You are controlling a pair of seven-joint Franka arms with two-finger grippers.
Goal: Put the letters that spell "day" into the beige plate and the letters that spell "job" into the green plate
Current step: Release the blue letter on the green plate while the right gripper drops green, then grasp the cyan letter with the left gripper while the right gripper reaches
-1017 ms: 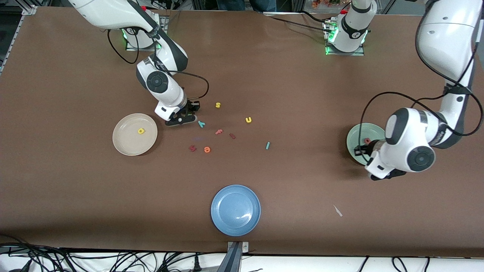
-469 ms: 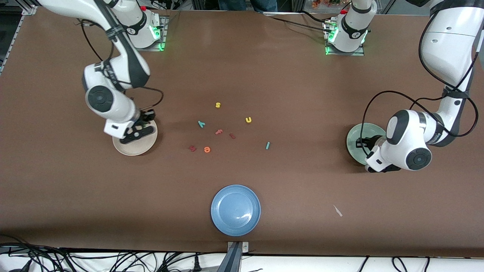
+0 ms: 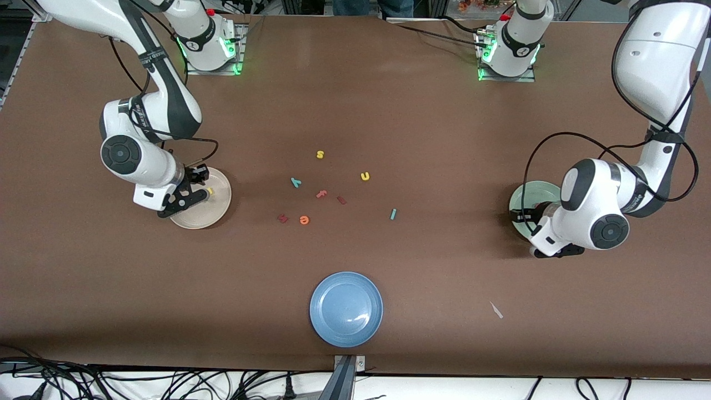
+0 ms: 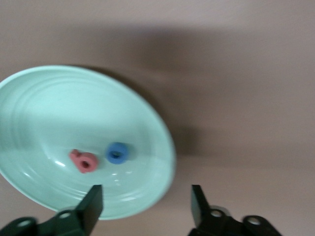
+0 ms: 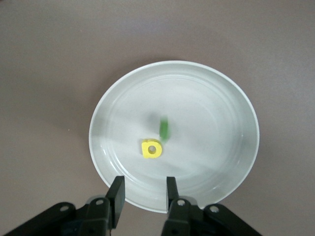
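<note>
My right gripper hangs open over the rim of the beige plate, with nothing between its fingers. In that plate lie the yellow "a" and, blurred beside it, the green "d". My left gripper stands wide open and empty over the edge of the green plate, which holds the pink "b" and the blue "o". The teal "y" and the teal "j" lie on the table between the two plates.
Loose letters mid-table: yellow "s", yellow "u", pink "f", orange "e", and two dark red ones. A blue plate sits near the front edge, with a white scrap toward the left arm's end.
My right arm swung from the letter cluster to over the beige plate and opened; the green "d" is now in it. My left gripper opened over the green plate.
</note>
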